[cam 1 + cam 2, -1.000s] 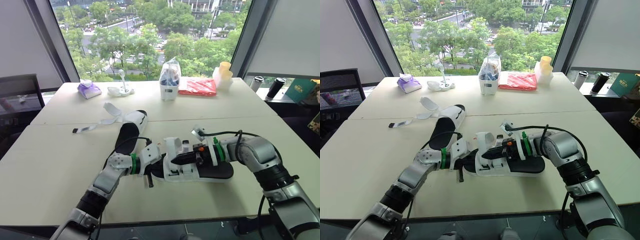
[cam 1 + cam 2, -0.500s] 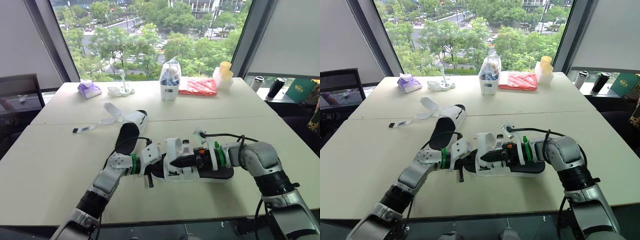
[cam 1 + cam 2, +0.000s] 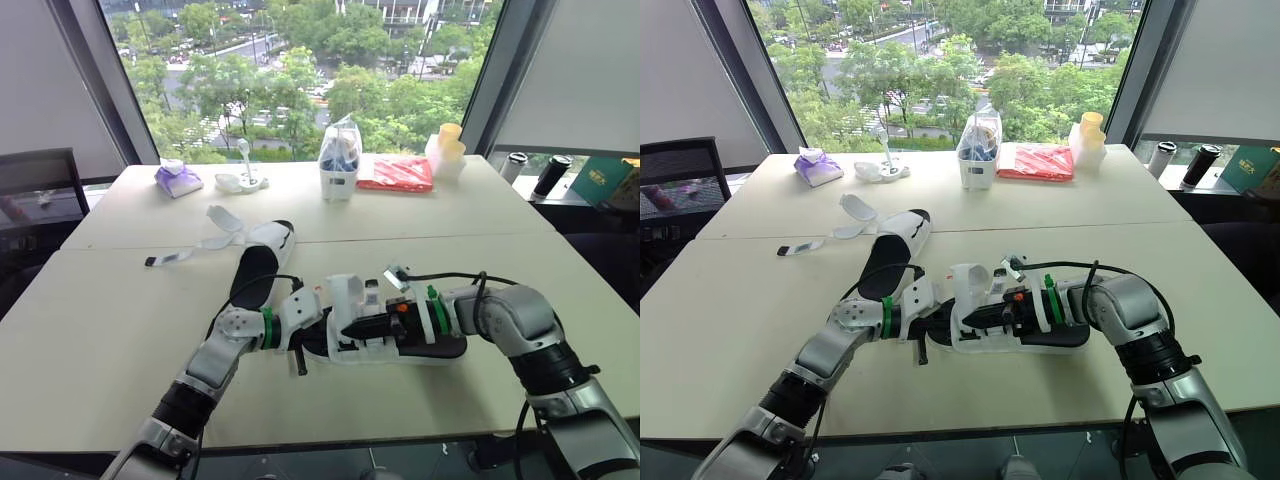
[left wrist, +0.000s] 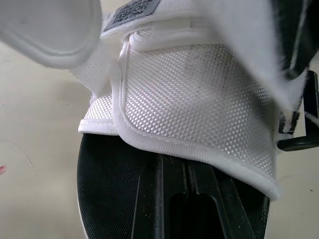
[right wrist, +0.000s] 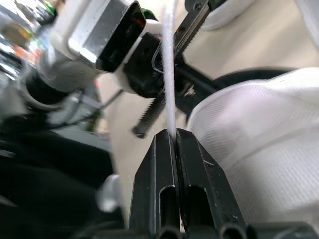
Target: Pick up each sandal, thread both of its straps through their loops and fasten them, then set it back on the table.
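Note:
A white-strapped sandal with a black sole [image 3: 432, 346] lies on the table [image 3: 120, 330] between my arms. My left gripper [image 3: 304, 338] holds its near end, fingers shut on the sole under the white mesh upper [image 4: 199, 99]. My right gripper [image 3: 352, 328] reaches across the sandal from the right. It is shut on a thin white strap [image 5: 169, 74], seen edge-on and pulled taut. The second sandal [image 3: 258, 262] lies further back on the left, its straps [image 3: 195, 248] undone and spread out on the table.
Along the far edge stand a purple pouch [image 3: 178, 180], a white holder [image 3: 243, 180], a basket [image 3: 339, 162], a red packet [image 3: 396, 173] and stacked yellow cups [image 3: 447, 148]. Two dark cups [image 3: 552, 175] sit beyond the right end. A chair [image 3: 35, 185] stands at the left.
My right gripper has moved slightly down and toward the near edge of the table, still holding the strap. The left arm and both sandals have stayed put.

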Available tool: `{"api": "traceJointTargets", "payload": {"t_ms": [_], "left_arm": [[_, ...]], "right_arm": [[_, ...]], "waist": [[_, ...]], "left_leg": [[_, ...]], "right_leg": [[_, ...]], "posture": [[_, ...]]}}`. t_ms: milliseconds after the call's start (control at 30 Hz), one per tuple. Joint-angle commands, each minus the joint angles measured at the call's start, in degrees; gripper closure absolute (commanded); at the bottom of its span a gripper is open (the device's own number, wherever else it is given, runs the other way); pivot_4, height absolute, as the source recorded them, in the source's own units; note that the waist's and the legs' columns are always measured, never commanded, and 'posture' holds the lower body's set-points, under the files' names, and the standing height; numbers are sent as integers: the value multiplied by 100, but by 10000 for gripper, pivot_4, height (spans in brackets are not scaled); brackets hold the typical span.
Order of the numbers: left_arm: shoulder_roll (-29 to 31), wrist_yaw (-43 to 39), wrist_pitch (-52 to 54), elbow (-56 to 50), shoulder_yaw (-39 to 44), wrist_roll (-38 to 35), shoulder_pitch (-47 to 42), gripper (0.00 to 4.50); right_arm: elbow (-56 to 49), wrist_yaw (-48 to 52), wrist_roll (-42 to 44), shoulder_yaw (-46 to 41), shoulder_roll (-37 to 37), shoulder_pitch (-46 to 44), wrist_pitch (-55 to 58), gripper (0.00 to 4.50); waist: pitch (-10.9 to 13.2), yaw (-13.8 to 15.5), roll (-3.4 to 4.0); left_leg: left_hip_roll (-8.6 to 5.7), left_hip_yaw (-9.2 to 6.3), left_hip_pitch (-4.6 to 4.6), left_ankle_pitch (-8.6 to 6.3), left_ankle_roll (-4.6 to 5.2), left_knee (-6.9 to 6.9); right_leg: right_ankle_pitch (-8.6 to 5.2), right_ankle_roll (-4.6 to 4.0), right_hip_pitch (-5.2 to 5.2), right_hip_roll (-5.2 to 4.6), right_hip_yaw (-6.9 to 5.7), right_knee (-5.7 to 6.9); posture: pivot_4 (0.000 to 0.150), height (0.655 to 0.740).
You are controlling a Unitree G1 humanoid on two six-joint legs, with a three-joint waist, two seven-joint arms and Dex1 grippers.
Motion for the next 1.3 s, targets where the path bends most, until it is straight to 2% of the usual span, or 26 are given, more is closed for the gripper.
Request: {"api": "traceJointTargets", "payload": {"t_ms": [33, 167, 333, 433, 567, 900, 1000, 1167, 1300], "left_arm": [[-9, -55, 246, 201, -304, 140, 241, 45000], [-3, -61, 255, 197, -303, 144, 233, 45000], [-15, -67, 244, 238, -295, 146, 208, 45000], [-25, -63, 238, 262, -294, 147, 194, 45000], [-33, -64, 228, 283, -301, 148, 186, 45000], [-76, -78, 131, 350, -349, 195, 144, 45000], [-89, -81, 135, 378, -344, 188, 127, 45000], [-111, -50, 150, 352, -324, 165, 175, 45000], [-84, -45, 126, 275, -344, 184, 247, 45000]], "right_arm": [[-102, 110, -481, 432, -235, 132, -405, 44558], [-329, 465, -408, 442, -359, 206, -637, 44558], [-294, 433, -256, 224, -256, 203, -528, 44558], [-305, 429, -125, 67, -185, 191, -455, 31562], [-301, 215, 122, -232, 34, 74, -142, 11502], [-409, -411, 631, -738, 616, 14, 544, 11502], [-392, -585, 669, -831, 733, -15, 606, 20638], [-378, -725, 716, -900, 808, -24, 566, 44737], [-360, -679, 888, -975, 717, -88, 786, 44737]], "waist": [[0, -1, 0], [0, 4, -1], [0, 7, 0], [0, 5, -1], [0, 0, -1], [0, 22, 0], [0, 24, 0], [0, 11, 0], [0, 5, 0]], "left_leg": [[0, 0, 0, 0, 0, 1], [0, 0, -1, 0, -1, -1], [0, 0, -2, -1, -2, -3], [0, -1, -2, -1, -2, -2], [0, -1, 2, -1, -2, 3], [-1, -3, -7, -1, -2, 1], [-2, -3, -7, -1, -2, 2], [-2, -3, -2, -1, -2, 6], [-2, -3, -1, -1, -2, 4]], "right_leg": [[0, 0, 0, 0, 0, -1], [-1, 2, 2, 0, 0, -4], [-3, 4, 1, -1, 0, -6], [-3, 4, 1, -1, 1, -6], [-3, 3, 3, -1, 1, -3], [-2, 2, -2, -1, 1, -2], [-2, 2, -2, -2, 1, -2], [-2, 2, 2, -1, 2, -1], [-2, 1, 3, -2, 2, -1]], "posture": [[1500, 7400], [1500, 7400], [1500, 7400], [1500, 7400], [1500, 7400], [1500, 7400], [1500, 7400], [1500, 7400], [1500, 7400]]}}
